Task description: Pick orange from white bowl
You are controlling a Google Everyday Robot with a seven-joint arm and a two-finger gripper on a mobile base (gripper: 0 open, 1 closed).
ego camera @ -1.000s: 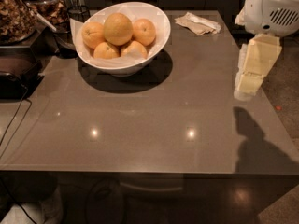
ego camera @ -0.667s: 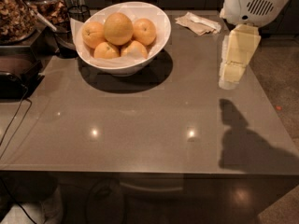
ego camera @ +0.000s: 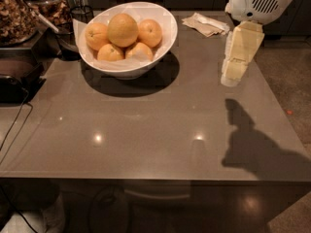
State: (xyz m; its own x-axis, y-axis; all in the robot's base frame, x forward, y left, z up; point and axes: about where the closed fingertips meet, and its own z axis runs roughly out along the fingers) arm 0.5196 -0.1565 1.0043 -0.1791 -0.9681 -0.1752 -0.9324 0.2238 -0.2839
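Grey table [ego camera: 146, 144], gripper [ego camera: 233, 76] hanging over its right side, well apart from the bowl; how open it is, cannot tell. Far left: white bowl [ego camera: 163, 45], orange [ego camera: 122, 29] topmost on four smaller fruits [ego camera: 149, 32]

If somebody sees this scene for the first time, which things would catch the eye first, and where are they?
First, the wide glossy white bowl at the back left of the grey-brown table, heaped with citrus; the large pale yellowish-orange orange sits on top, above smaller, deeper-orange fruits. Next, the robot's cream-coloured gripper hangs over the table's right side, well apart from the bowl, throwing a dark shadow on the surface.
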